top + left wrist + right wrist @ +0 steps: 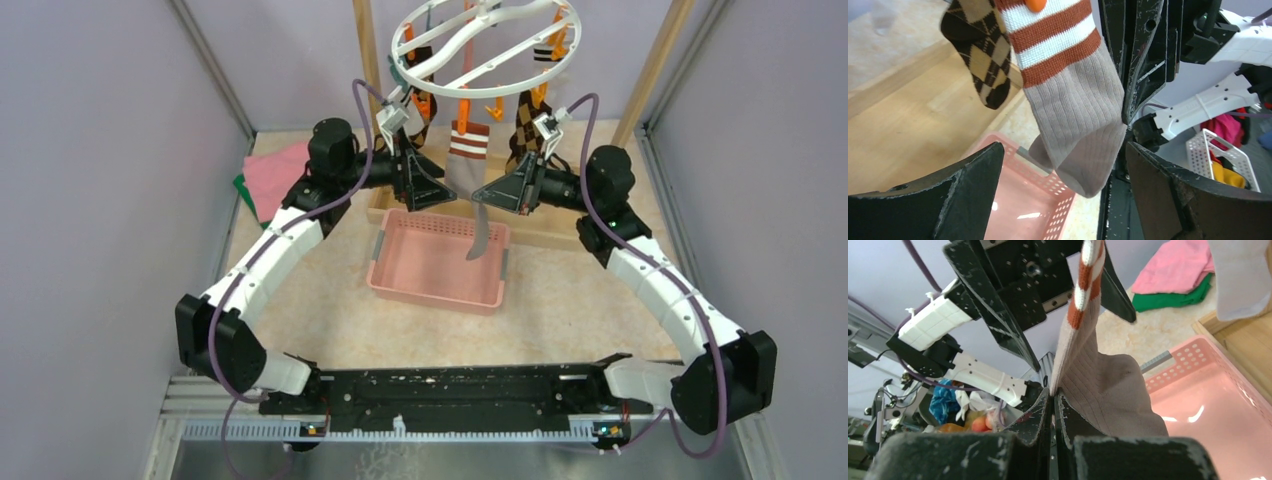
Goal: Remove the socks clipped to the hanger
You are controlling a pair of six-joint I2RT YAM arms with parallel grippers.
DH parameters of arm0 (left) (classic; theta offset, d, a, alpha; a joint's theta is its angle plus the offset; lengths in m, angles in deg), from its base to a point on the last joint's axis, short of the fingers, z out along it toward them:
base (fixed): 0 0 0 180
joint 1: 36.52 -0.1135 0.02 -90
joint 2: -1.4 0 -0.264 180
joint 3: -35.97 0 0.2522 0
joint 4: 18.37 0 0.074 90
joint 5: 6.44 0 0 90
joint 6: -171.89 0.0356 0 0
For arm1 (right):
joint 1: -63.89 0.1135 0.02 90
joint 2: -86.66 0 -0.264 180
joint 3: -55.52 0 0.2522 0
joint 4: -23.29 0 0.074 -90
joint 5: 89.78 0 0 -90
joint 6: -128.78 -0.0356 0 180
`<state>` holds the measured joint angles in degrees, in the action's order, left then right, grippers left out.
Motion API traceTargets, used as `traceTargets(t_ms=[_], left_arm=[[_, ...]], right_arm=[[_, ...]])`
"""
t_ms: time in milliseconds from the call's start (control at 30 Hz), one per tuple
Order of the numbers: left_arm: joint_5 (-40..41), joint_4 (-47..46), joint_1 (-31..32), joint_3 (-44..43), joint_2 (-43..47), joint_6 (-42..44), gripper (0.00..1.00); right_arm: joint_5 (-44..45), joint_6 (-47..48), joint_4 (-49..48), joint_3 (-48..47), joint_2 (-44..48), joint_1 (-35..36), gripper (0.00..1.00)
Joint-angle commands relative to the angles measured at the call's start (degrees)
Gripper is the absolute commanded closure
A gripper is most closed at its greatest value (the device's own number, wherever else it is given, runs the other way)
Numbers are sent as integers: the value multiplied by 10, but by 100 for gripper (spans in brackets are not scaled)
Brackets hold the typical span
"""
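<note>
Hanger [450, 92] top beyond upper edge

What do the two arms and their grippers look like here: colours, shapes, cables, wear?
The left arm and right arm match: white ribbed link covers between bulky black joint housings, with a purple cable looping along each. The left gripper and right gripper are black, with broad, tapering jaws whose edges are scuffed and scratched pale.

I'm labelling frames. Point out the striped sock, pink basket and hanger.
striped sock [1073, 110], left wrist view, ribbed grey leg
pink basket [438, 297], top view, near rim
hanger [515, 86], top view, white ring
</note>
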<state>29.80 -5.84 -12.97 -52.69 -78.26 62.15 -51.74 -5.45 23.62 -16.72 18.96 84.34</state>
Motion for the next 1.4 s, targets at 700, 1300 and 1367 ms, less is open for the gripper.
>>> traceTargets(t_ms=[700,1300,1367], left_arm=[[-29,-69,22,-19,-17,-55,100],[-29,-52,23,-28,-1,-68,100],[-18,-45,24,-33,-2,-62,100]], right_arm=[[51,-55,-145,-72,-64,0,21],[268,-89,-327,-91,-131,60,18],[304,-88,-348,-50,-111,73,18]])
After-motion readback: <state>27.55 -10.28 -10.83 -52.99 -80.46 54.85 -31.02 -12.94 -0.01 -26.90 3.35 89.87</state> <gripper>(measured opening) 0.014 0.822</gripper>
